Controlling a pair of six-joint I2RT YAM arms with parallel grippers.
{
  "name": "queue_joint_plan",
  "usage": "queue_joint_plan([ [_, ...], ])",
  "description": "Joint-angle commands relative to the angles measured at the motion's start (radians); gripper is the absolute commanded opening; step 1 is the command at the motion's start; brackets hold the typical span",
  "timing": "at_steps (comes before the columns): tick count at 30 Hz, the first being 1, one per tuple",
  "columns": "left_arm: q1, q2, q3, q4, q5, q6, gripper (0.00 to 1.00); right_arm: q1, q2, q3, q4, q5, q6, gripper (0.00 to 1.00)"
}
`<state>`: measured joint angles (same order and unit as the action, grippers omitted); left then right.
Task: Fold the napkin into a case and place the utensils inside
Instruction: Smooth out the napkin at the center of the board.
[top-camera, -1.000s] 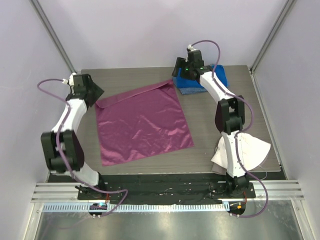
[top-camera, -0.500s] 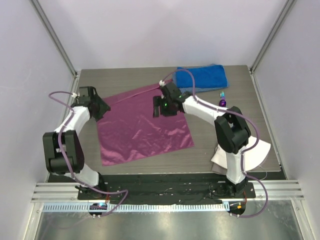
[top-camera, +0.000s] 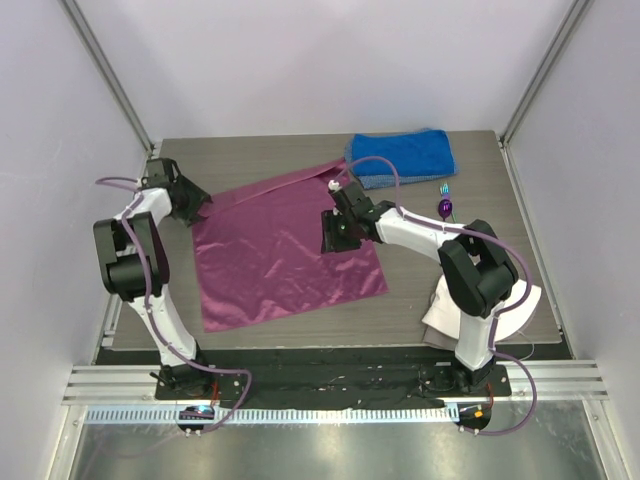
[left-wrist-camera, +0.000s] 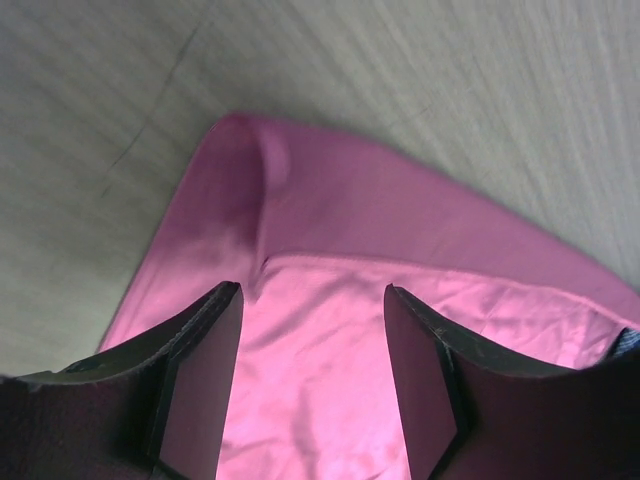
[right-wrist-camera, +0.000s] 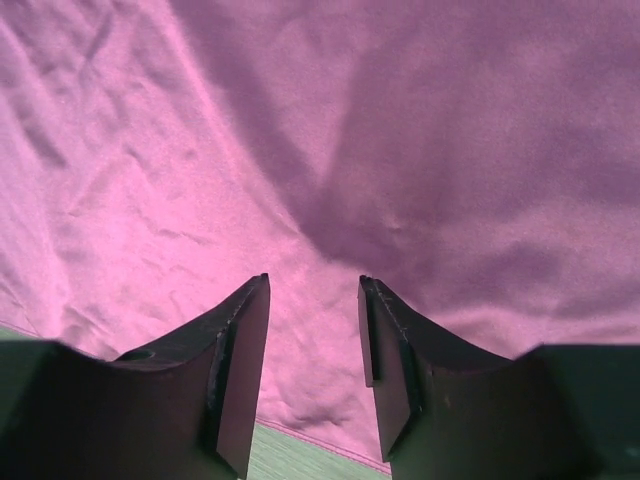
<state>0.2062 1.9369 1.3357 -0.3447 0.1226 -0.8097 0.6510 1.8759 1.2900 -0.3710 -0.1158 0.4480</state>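
Your left gripper (left-wrist-camera: 312, 295) stands wide open over the far left corner of the napkin (top-camera: 270, 265), spread on the table (top-camera: 400, 300). Your right gripper (right-wrist-camera: 312, 285), narrower, holds nothing above its right side.

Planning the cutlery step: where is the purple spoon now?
In the top view, the spoon lies right of the napkin, beside the teal fork, just below the right end of the blue towel.

The left arm (top-camera: 165, 325) and right arm (top-camera: 410, 230) are built from white link shells joined by black joint housings. A purple cable (top-camera: 112, 181) is routed along each arm. Black wedge-shaped jaws are fitted.
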Motion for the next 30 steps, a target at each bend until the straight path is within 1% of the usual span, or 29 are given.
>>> queue_joint_plan([
  [1,0.004,0.063,0.089,0.039,0.042,-0.037,0.62,0.007,-0.038,0.002,0.067,0.008,-0.005,0.47],
  [3,0.007,0.089,0.106,0.047,0.048,-0.042,0.59,0.007,-0.023,0.014,0.07,0.011,-0.005,0.44],
  [4,0.012,0.099,0.124,0.047,0.048,-0.046,0.5,0.007,-0.02,0.017,0.072,0.01,-0.003,0.43],
  [6,0.024,0.111,0.144,0.05,0.045,-0.057,0.38,0.006,-0.009,0.017,0.072,0.01,0.004,0.4],
  [7,0.032,0.12,0.151,0.061,0.042,-0.075,0.23,0.007,-0.006,0.015,0.073,0.011,0.006,0.39],
  [8,0.047,0.122,0.149,0.079,0.048,-0.088,0.16,0.006,-0.003,0.012,0.073,0.011,0.003,0.37],
  [9,0.056,0.125,0.146,0.137,0.051,-0.103,0.09,0.006,-0.001,0.012,0.073,0.015,0.004,0.36],
  [10,0.067,0.132,0.145,0.159,0.052,-0.124,0.0,0.004,-0.001,0.011,0.072,0.024,0.004,0.35],
  [12,0.088,0.152,0.157,0.215,0.069,-0.177,0.0,0.007,-0.001,0.006,0.073,0.034,0.003,0.34],
  [13,0.091,0.168,0.167,0.269,0.092,-0.19,0.0,0.003,-0.003,0.005,0.073,0.051,0.004,0.34],
  [14,0.096,0.213,0.218,0.28,0.112,-0.225,0.0,0.004,-0.003,0.005,0.073,0.057,0.003,0.33],
  [16,0.096,0.267,0.284,0.279,0.147,-0.241,0.0,0.004,0.003,0.005,0.072,0.071,0.003,0.32],
  [17,0.094,0.302,0.343,0.273,0.167,-0.243,0.0,0.006,0.005,0.006,0.072,0.073,0.001,0.32],
  [18,0.087,0.31,0.358,0.263,0.157,-0.246,0.0,0.004,0.008,0.009,0.072,0.068,0.003,0.32],
  [20,0.084,0.28,0.335,0.301,0.102,-0.272,0.0,0.001,0.011,0.011,0.066,0.068,0.001,0.32],
  [21,0.087,0.263,0.26,0.34,0.079,-0.325,0.0,-0.001,0.009,0.009,0.063,0.071,0.0,0.32],
  [22,0.085,0.246,0.222,0.396,0.054,-0.35,0.01,-0.001,0.008,0.003,0.058,0.076,0.0,0.31],
  [23,0.087,0.229,0.194,0.485,0.039,-0.373,0.06,-0.004,0.005,0.002,0.055,0.082,0.0,0.31],
  [24,0.085,0.224,0.172,0.51,0.04,-0.412,0.19,-0.004,0.002,-0.003,0.053,0.082,0.0,0.31],
  [25,0.087,0.232,0.183,0.518,0.052,-0.425,0.26,-0.004,0.0,-0.012,0.05,0.085,-0.003,0.32],
  [27,0.085,0.261,0.232,0.462,0.122,-0.434,0.34,-0.008,-0.008,-0.026,0.049,0.1,-0.003,0.31],
  [28,0.084,0.257,0.259,0.428,0.138,-0.433,0.36,-0.007,-0.009,-0.035,0.043,0.108,-0.006,0.32],
  [29,0.079,0.243,0.247,0.414,0.141,-0.424,0.37,-0.008,-0.017,-0.038,0.037,0.111,-0.006,0.32],
  [30,0.073,0.182,0.229,0.412,0.121,-0.408,0.42,-0.008,-0.02,-0.044,0.037,0.143,-0.006,0.33],
])
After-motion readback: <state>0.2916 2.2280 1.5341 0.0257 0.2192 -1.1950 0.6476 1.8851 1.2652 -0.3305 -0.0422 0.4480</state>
